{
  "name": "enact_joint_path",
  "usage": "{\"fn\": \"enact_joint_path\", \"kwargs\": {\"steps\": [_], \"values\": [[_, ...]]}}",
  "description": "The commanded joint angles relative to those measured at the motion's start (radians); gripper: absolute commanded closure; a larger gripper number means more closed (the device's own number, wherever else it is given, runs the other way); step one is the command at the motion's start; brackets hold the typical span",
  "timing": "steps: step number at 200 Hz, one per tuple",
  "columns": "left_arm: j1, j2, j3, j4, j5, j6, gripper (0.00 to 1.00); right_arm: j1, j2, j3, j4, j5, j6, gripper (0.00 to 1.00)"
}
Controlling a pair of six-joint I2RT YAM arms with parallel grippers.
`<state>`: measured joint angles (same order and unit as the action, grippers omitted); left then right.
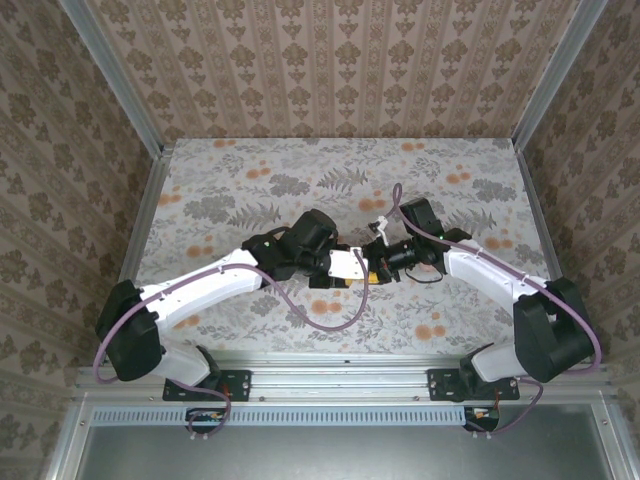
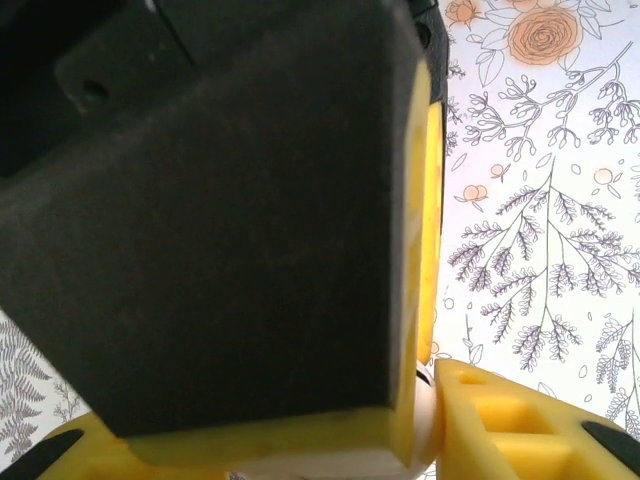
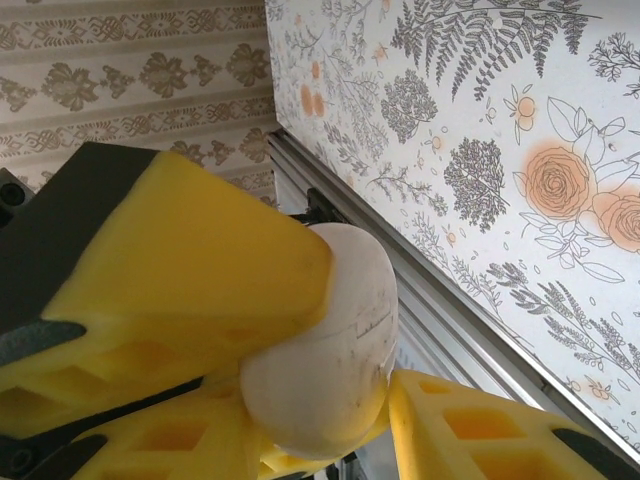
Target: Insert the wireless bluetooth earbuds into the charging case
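Floral cloth [image 1: 250, 170] covers the whole table, with orange roses and grey ferns on white. Brown damask wallpaper [image 1: 330, 60] lines the three walls, aluminium posts [image 1: 120, 90] stand in the back corners, and an aluminium rail [image 1: 340, 358] runs along the near edge.

I see both arms folded inward, meeting mid-table. Left gripper [image 1: 345, 268] and right gripper [image 1: 375, 260] sit nose to nose, well above the cloth.

The charging case [image 3: 330, 340] is a white rounded shell sitting right where they meet. On the right wrist cam it sits between the yellow fingers [image 3: 480, 430], touching on both sides, so I read that as clamped on the case. On the left wrist cam a sliver of the case [image 2: 425, 400] is pinched against its yellow finger [image 2: 520, 420], so I read a grip there too. A dark block with a yellow face [image 2: 220, 220] sits right at that lens.

A small whitish bit [image 1: 380, 222] lies just behind the grippers, too small to tell what it is.
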<state>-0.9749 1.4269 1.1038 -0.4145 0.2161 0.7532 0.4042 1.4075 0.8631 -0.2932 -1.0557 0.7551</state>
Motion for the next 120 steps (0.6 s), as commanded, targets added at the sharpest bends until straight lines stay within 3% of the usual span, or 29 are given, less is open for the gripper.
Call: {"fn": "enact_joint_path", "kwargs": {"steps": [1, 30, 48, 59, 68, 76, 120], "values": [[-0.012, -0.039, 0.013, 0.043, 0.047, -0.023, 0.72, 0.006, 0.015, 0.025, 0.002, 0.005, -0.031, 0.65], [-0.013, -0.039, 0.012, 0.049, 0.055, -0.036, 0.71, 0.005, 0.003, 0.027, 0.008, 0.011, -0.054, 0.76], [-0.012, -0.040, 0.005, 0.059, 0.047, -0.050, 0.64, 0.005, -0.009, 0.027, 0.009, 0.027, -0.082, 0.80], [-0.006, -0.040, 0.004, 0.062, 0.051, -0.073, 0.48, 0.003, -0.048, 0.021, 0.013, 0.045, -0.103, 0.80], [0.005, -0.039, 0.009, 0.070, 0.056, -0.111, 0.24, 0.000, -0.068, 0.010, 0.028, 0.065, -0.119, 0.81], [0.020, -0.042, 0.009, 0.079, 0.075, -0.144, 0.14, -0.006, -0.087, -0.003, 0.054, 0.084, -0.131, 0.81], [0.116, -0.120, -0.043, 0.157, 0.215, -0.263, 0.12, -0.034, -0.182, -0.058, 0.147, 0.185, -0.295, 0.81]]}}
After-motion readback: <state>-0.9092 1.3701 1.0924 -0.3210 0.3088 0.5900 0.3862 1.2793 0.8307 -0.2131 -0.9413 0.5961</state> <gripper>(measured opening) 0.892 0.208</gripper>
